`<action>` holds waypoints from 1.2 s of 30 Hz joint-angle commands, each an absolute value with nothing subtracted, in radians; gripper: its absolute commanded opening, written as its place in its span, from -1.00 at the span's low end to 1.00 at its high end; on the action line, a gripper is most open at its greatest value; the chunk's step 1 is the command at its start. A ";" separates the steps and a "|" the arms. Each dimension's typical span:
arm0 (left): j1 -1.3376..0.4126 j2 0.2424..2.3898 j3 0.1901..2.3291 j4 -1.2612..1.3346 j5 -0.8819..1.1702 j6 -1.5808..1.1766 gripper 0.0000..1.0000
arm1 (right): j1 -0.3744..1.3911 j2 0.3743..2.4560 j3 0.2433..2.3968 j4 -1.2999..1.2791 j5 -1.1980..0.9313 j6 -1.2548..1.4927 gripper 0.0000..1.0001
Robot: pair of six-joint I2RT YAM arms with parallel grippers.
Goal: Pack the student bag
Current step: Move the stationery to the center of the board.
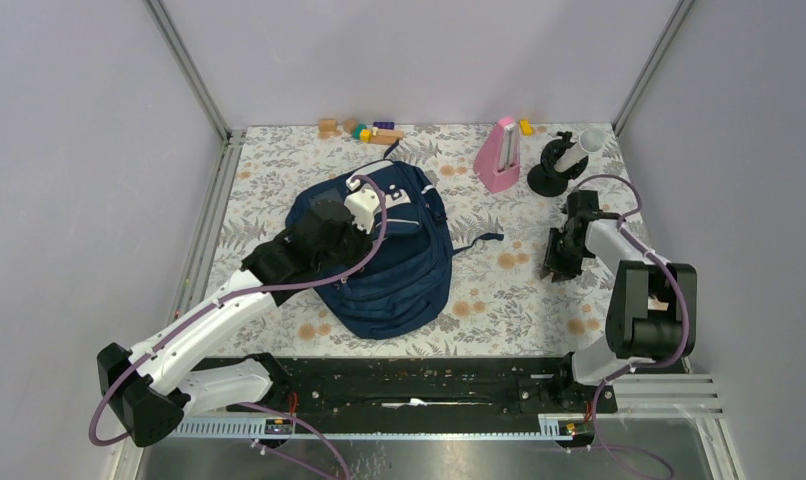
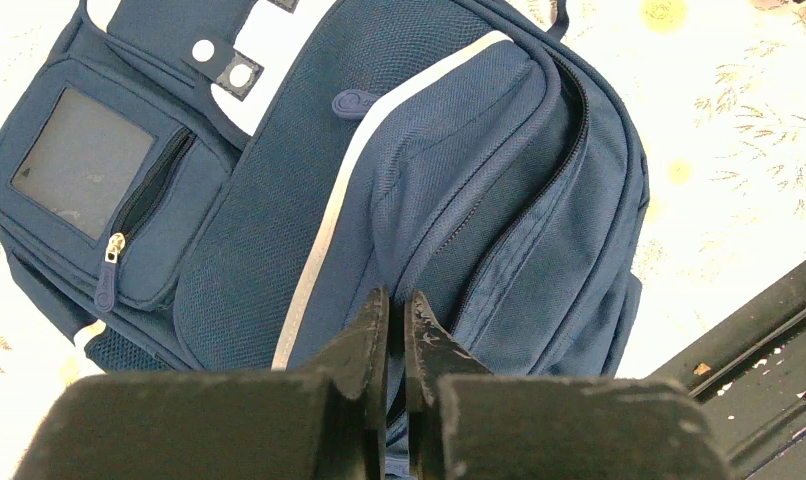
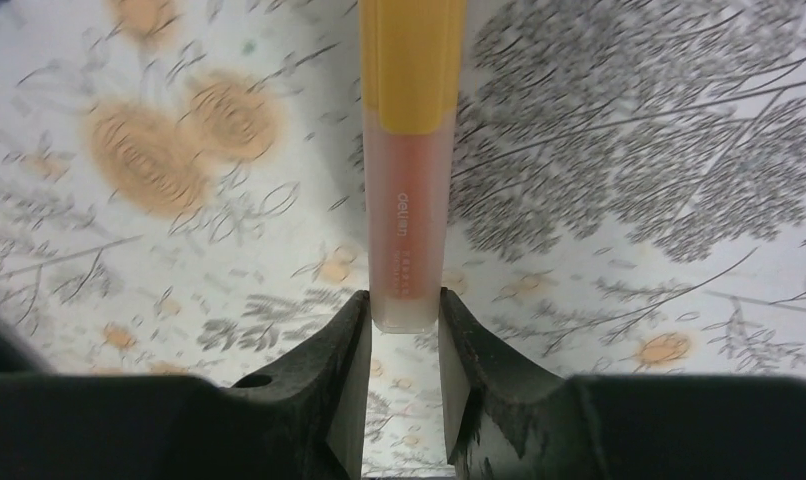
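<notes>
The student bag point(image 1: 409, 275), navy with thin white stripes, lies flat in the middle of the floral table. In the left wrist view the bag point(image 2: 459, 150) fills the frame, with its zips running beside my fingers. My left gripper point(image 2: 397, 305) hangs just over the bag's top panel, jaws pinched shut on the fabric edge of its opening. At the right of the table my right gripper point(image 1: 557, 262) points down at the cloth. In the right wrist view my right gripper point(image 3: 405, 312) is shut on the end of a highlighter point(image 3: 409, 180) with a yellow cap and orange body.
A pink wedge-shaped object point(image 1: 499, 155) and a black stand holding a white cup point(image 1: 561, 163) stand at the back right. Coloured blocks point(image 1: 364, 130) lie along the back edge. A black rail point(image 1: 409, 385) runs across the near edge between the arm bases.
</notes>
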State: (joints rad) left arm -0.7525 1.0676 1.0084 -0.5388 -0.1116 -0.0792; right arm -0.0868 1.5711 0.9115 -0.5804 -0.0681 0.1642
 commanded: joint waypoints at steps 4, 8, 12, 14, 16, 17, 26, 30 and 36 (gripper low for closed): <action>-0.754 1.019 1.047 -0.457 -0.097 -0.094 -1.00 | 0.072 1.429 0.831 -0.601 -0.119 0.279 -0.76; -0.754 1.021 1.047 -0.456 -0.095 -0.095 -1.00 | 0.207 1.365 0.757 -0.583 -0.095 0.358 -0.72; -0.754 1.025 1.048 -0.456 -0.091 -0.097 -1.00 | 0.310 1.332 0.714 -0.561 -0.090 0.416 -0.71; -0.754 1.026 1.047 -0.456 -0.092 -0.097 -1.00 | 0.360 1.329 0.698 -0.546 -0.075 0.443 -0.67; -0.754 1.027 1.046 -0.456 -0.093 -0.097 -1.00 | 0.411 1.342 0.689 -0.530 -0.060 0.469 -0.67; -0.754 1.028 1.046 -0.456 -0.094 -0.096 -1.00 | 0.434 1.352 0.688 -0.522 -0.048 0.481 -0.67; -0.754 1.029 1.046 -0.456 -0.100 -0.097 -1.00 | 0.554 1.435 0.687 -0.475 0.103 0.544 -0.40; -0.755 1.028 1.044 -0.456 -0.104 -0.097 -1.00 | 0.572 1.484 0.699 -0.463 0.118 0.539 -0.27; -0.754 1.028 1.046 -0.455 -0.106 -0.097 -1.00 | 0.610 1.535 0.720 -0.470 0.146 0.544 -0.09</action>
State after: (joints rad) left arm -0.7525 1.0676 1.0084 -0.5385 -0.1085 -0.0795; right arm 0.5808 1.4658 0.7448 -0.4938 0.0715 0.5289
